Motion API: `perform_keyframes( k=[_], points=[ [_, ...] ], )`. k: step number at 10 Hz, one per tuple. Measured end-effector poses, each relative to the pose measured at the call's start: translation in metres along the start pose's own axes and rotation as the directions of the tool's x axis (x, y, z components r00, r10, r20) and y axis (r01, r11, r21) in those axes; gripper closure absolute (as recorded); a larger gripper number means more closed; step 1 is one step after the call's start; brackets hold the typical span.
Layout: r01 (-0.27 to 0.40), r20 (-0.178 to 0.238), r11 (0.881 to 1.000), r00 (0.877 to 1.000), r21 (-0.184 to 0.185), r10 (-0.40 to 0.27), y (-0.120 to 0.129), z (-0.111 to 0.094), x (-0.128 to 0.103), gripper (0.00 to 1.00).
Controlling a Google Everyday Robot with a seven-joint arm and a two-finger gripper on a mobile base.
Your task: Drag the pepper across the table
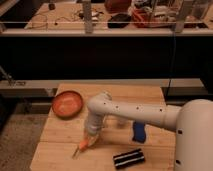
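Note:
The pepper (pixel 82 146) is a small slender orange vegetable with a thin greenish stem tip pointing down-left. It is held just over the light wooden table (pixel 60 132) near the front left. My gripper (pixel 88 140) hangs from the white arm and comes down right over the pepper's upper end, holding it. The white arm reaches in from the lower right and covers much of the table's right side.
A round orange bowl (pixel 67 103) sits at the table's back left. A blue object (pixel 138 132) stands right of the arm. A black ribbed object (pixel 128 158) lies near the front edge. A dark gap and a cluttered bench lie behind the table.

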Motion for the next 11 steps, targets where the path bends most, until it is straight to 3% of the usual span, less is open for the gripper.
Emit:
perform_keyframes(
  k=[11],
  points=[
    [-0.022, 0.045, 1.0, 0.999, -0.012, 0.023, 0.04, -0.012, 0.028, 1.0]
  ],
)
